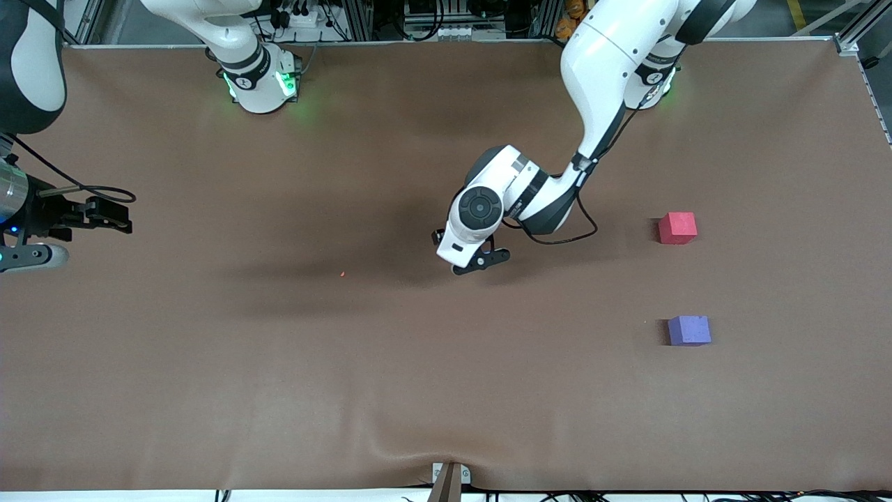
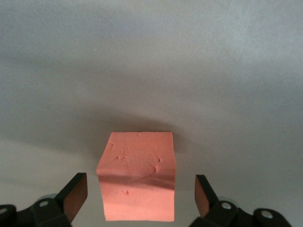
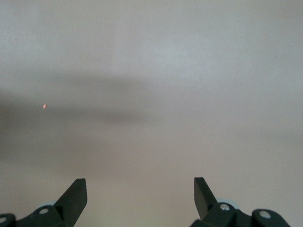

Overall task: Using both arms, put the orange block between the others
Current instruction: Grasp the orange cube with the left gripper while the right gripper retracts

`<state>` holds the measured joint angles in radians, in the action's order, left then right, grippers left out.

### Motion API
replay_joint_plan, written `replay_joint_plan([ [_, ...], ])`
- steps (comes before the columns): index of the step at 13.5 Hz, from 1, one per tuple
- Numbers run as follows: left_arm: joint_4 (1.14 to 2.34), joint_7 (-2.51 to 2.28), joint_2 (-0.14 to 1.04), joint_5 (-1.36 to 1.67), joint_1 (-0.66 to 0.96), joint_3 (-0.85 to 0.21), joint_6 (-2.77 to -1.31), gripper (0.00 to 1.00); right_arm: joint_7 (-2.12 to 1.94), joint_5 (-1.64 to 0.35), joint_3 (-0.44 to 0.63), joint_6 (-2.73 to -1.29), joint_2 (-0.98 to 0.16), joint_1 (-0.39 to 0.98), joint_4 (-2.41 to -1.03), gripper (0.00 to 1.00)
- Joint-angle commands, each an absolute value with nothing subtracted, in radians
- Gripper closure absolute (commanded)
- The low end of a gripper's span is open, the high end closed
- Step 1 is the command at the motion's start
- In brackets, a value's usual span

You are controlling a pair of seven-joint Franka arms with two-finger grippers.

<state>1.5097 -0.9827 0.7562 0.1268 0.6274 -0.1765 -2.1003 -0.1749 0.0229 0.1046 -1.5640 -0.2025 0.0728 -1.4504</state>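
Observation:
The orange block [image 2: 137, 177] shows only in the left wrist view. It rests on the table between the fingers of my left gripper [image 2: 140, 189], with a gap on each side. That gripper is open. In the front view my left gripper [image 1: 479, 259] hangs low over the middle of the table and its hand hides the block. The red-pink cube [image 1: 677, 228] and the purple cube [image 1: 689, 330] sit apart toward the left arm's end, the purple one nearer the front camera. My right gripper [image 1: 104, 213] [image 3: 139, 189] waits open and empty at the right arm's end.
A brown cloth [image 1: 279, 362] covers the table, with a wrinkle at its front edge [image 1: 449, 457]. A tiny orange speck [image 1: 342, 273] [image 3: 44, 106] lies on the cloth between the two grippers.

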Motion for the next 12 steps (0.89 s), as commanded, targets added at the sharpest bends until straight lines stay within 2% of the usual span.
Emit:
replay_joint_plan([
  [1, 1.511, -1.002, 0.771, 0.097, 0.644, -0.167, -2.111, 0.0, -0.176, 0.037, 0.1, -1.589, -0.195, 0.069, -1.463, 0.0],
  [5, 1.509, -1.005, 0.793, 0.069, 0.658, -0.167, -2.111, 0.0, -0.172, 0.025, 0.103, -1.6, -0.199, 0.049, -1.497, 0.0],
  [6, 1.509, -1.005, 0.792, 0.068, 0.658, -0.167, -2.111, 0.42, -0.173, 0.025, 0.103, -1.615, -0.201, 0.048, -1.499, 0.0],
  [7, 1.508, -1.005, 0.792, 0.066, 0.658, -0.167, -2.111, 0.97, -0.173, 0.025, 0.104, -1.621, -0.201, 0.046, -1.5, 0.0],
  [8, 1.508, -1.005, 0.792, 0.06, 0.666, -0.166, -2.111, 1.0, -0.173, 0.025, 0.115, -1.621, -0.201, 0.046, -1.502, 0.0],
  [12, 1.503, -0.989, 0.773, -0.021, 0.654, -0.166, -2.109, 1.0, -0.181, 0.025, 0.14, -1.603, -0.19, 0.054, -1.496, 0.0],
])
